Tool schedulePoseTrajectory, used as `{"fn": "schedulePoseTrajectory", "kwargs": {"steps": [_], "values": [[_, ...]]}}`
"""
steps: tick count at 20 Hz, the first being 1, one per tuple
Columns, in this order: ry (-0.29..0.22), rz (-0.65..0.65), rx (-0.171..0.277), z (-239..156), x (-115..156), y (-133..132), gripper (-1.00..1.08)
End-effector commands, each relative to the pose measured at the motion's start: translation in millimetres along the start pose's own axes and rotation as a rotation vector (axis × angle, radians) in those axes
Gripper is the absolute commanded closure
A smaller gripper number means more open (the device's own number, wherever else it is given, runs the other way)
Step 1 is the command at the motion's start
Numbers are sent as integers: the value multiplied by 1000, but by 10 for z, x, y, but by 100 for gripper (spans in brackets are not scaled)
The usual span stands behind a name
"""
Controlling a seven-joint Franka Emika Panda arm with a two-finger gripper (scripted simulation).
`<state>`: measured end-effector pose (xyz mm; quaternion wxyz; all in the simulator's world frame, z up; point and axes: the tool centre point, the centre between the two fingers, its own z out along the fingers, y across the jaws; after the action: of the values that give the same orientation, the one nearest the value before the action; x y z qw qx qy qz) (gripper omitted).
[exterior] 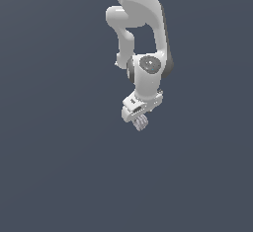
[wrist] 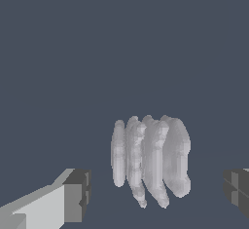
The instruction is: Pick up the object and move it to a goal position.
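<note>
I'm seeing the end effector [exterior: 140, 122] hanging spread open, fingers [wrist: 73, 201] sitting either side of the ridged object [wrist: 151, 160], not touching it.

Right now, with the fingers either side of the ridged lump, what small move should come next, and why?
Probably lower the open gripper further around the lump. In the wrist view the ridged lump sits between the two fingers, with clear gaps on both sides, so nothing grips it yet. In the exterior view the lump is right under the hand, so a further descent looks due before any squeeze.
</note>
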<state>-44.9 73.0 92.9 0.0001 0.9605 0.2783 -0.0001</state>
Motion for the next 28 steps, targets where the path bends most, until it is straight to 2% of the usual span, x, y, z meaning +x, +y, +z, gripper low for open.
{"fn": "schedulePoseTrajectory", "kwargs": {"steps": [1, 9, 15, 16, 28], "values": [[0, -1, 0, 42, -3, -2, -92], [0, -5, 0, 393, -12, -12, -92], [0, -6, 0, 493, -3, -10, -92], [0, -6, 0, 493, -3, -10, 108], [1, -5, -1, 474, -5, -9, 108]]}}
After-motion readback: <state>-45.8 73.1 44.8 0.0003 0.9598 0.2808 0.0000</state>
